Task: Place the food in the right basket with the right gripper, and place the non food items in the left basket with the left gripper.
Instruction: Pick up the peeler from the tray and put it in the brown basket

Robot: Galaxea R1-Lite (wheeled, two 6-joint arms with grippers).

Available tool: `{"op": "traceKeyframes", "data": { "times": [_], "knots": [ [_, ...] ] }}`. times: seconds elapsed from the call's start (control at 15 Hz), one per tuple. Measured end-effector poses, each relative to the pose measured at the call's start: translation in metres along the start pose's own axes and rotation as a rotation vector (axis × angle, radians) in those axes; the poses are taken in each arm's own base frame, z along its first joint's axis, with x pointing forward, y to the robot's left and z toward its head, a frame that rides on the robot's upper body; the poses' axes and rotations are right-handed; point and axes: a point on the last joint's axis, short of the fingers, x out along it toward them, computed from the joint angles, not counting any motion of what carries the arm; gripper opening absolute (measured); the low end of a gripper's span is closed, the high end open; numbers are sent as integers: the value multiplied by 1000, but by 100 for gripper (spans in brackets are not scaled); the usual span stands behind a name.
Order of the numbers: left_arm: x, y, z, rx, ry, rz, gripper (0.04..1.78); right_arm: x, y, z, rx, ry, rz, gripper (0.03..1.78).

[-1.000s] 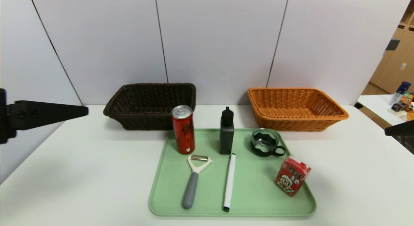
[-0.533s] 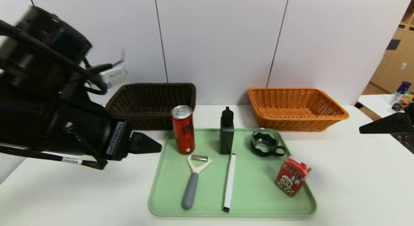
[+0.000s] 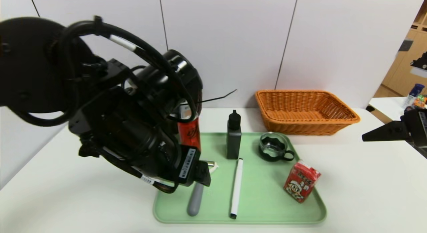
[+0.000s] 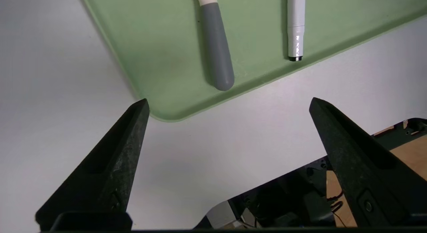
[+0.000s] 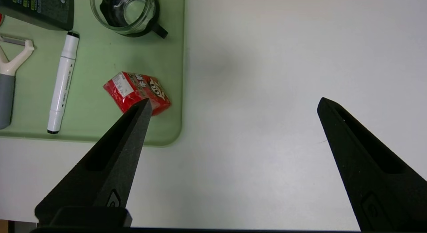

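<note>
Left arm bulk hides the left basket and part of the red can [image 3: 190, 134]; left end effector [image 4: 227, 104], released, above the green tray [image 3: 267, 206] near-left corner by the peeler [image 3: 196, 196], which lies near-to-far like the marker [image 3: 236, 188]; orange right basket [image 3: 305, 111] empty; right end effector [image 5: 233, 106] released over bare surface [image 3: 367, 193]

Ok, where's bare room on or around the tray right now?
Bare tabletop lies right of the green tray, below the orange basket. On the tray, a free strip runs between marker and red carton. Crowded: the tray's left side, where the left gripper looms over peeler and can.
</note>
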Motion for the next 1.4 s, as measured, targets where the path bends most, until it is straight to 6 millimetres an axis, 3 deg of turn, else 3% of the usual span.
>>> {"op": "traceKeyframes", "data": {
  "times": [0.33, 0.67, 1.4],
  "knots": [
    [41, -25, 2, -14, 86, 102, 169, 9, -1, -5, -7, -5, 3, 171],
    [73, -27, 2, -22, 131, 195, 169, 17, -4, -14, -46, -63, -2, 171],
    [112, -26, 1, -22, 142, 202, 169, 5, -5, -24, -51, -88, -31, 171]
  ]
}}
